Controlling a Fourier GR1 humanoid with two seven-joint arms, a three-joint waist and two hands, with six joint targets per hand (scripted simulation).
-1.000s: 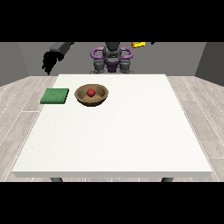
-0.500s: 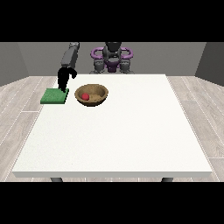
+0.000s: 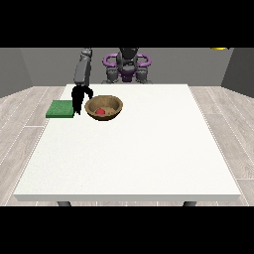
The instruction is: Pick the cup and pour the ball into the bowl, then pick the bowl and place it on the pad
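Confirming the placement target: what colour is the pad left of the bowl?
Green; the pad shows in the front view, beside the bowl.

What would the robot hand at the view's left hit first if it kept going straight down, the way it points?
Probably the white table, in the gap between the green pad and the wooden bowl. The robot hand hangs fingers-down there; depth is unclear, so it might brush the bowl's rim.

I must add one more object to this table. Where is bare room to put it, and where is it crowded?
The white table is bare across its whole near half and everything to the view's right of the wooden bowl. The far corner at the view's left is crowded: the green pad, the hand at the view's left and the bowl with the red ball sit close together.
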